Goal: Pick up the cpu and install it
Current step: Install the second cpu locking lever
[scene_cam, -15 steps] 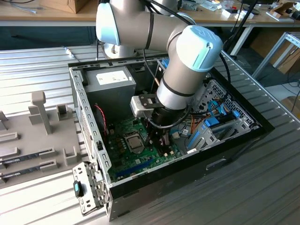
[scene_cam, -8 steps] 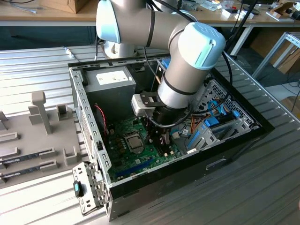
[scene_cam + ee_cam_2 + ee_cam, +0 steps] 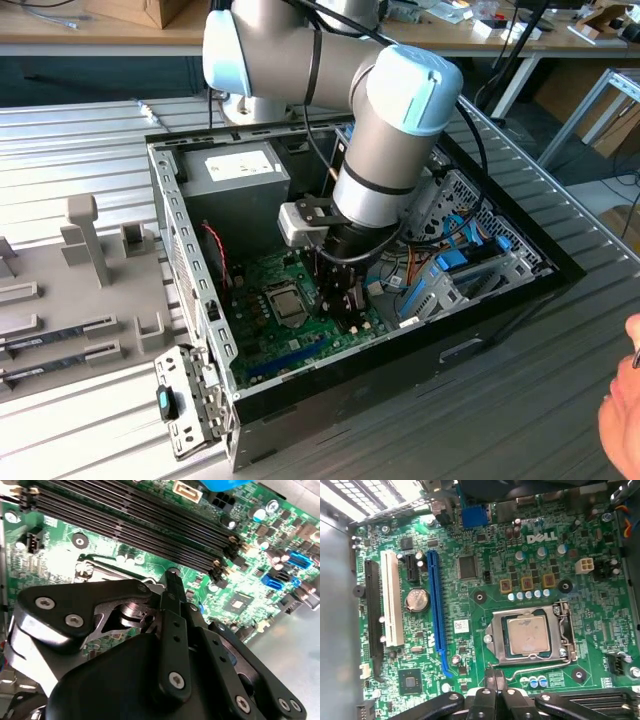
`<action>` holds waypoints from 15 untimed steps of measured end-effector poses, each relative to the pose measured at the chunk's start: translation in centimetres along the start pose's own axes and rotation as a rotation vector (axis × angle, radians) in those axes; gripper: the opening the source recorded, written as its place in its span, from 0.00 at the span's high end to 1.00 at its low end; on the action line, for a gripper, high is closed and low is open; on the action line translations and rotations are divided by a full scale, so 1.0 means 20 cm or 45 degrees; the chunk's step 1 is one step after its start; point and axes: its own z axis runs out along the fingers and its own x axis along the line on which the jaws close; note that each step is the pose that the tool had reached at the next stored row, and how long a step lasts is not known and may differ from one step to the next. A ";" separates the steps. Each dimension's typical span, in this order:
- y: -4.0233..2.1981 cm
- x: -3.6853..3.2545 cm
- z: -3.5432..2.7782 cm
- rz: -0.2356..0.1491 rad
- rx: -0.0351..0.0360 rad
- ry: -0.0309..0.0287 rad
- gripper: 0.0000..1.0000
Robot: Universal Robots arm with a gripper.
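Small flat square cpu (image 3: 529, 634) with silver-grey metal top, seated in the motherboard's socket, framed by the metal socket bracket (image 3: 563, 632) with its lever wire along the edge; seen too in the exterior view (image 3: 288, 302) near the middle of the green motherboard (image 3: 268, 280)

Black two-finger gripper (image 3: 495, 685) of the grey-and-blue robot arm (image 3: 390, 130) lowered into the open black computer case (image 3: 480, 345), hanging over the board just beside the socket, at about 3 o'clock of the cpu in the exterior view (image 3: 342, 312). Fingers (image 3: 491, 679) drawn together, tips closed with nothing between them, no contact with the cpu; same closed fingers in the second wrist view (image 3: 172, 587) above the board, close to the long black memory slots (image 3: 150, 525)

Long blue expansion slot (image 3: 434, 610) and white expansion slot (image 3: 391, 602) lying side by side on the board, well apart from the socket; round silver coin battery (image 3: 416, 600) between them. Grey box with white label (image 3: 240, 170) in the case at 12 o'clock of the board

Grey moulded fixture tray (image 3: 70, 290) on the ribbed metal counter (image 3: 80, 130), at 9 o'clock of the case. Person's hand (image 3: 622, 405) at the exterior view's right edge
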 end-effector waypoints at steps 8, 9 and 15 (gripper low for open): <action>0.008 -0.002 0.002 -0.015 -0.0151 -0.1463 0.89; 0.010 -0.002 0.003 -0.015 -0.0150 -0.1468 0.89; 0.074 0.005 0.009 -0.015 -0.0097 -0.1473 0.89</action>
